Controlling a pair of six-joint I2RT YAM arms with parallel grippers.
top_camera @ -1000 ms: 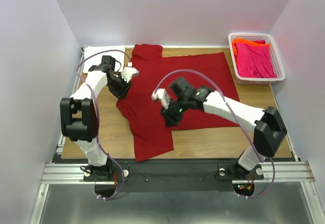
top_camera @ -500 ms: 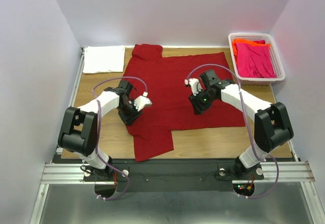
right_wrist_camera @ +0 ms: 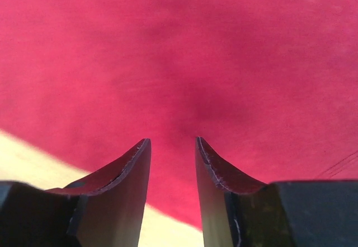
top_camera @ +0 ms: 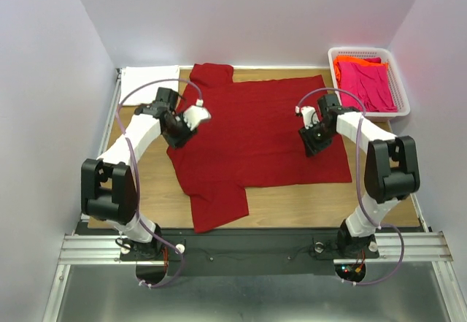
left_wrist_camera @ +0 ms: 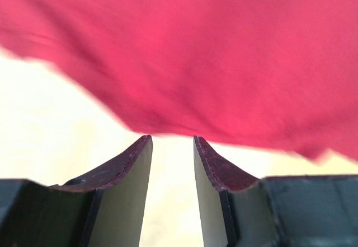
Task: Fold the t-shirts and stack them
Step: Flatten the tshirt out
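The dark red t-shirt [top_camera: 255, 139] lay spread flat on the table [top_camera: 292, 201], one sleeve pointing to the far edge and the other to the near edge, so that its long axis ran left to right, with the shoulder end judged to be on the left and the hem on the right. The left gripper [top_camera: 182, 125] stood over the left margin of the cloth and the right gripper [top_camera: 314, 133] over the right part, near the hem; each arm was therefore nearer to its own end. Both sets of jaws stood parted with nothing between them. The top view gave this layout but not the jaw gaps. The left wrist view showed the cloth edge just beyond the fingertips, with bare table beneath; the right wrist view showed cloth beneath and ahead of the fingertips, with the shirt's edge near the left jaw. A grasp at each end was judged to be the coming step. A folded white t-shirt [top_camera: 148, 85] lay at the far left corner; pink [top_camera: 365, 85] and orange [top_camera: 350, 62] shirts remained in the basket [top_camera: 372, 115].
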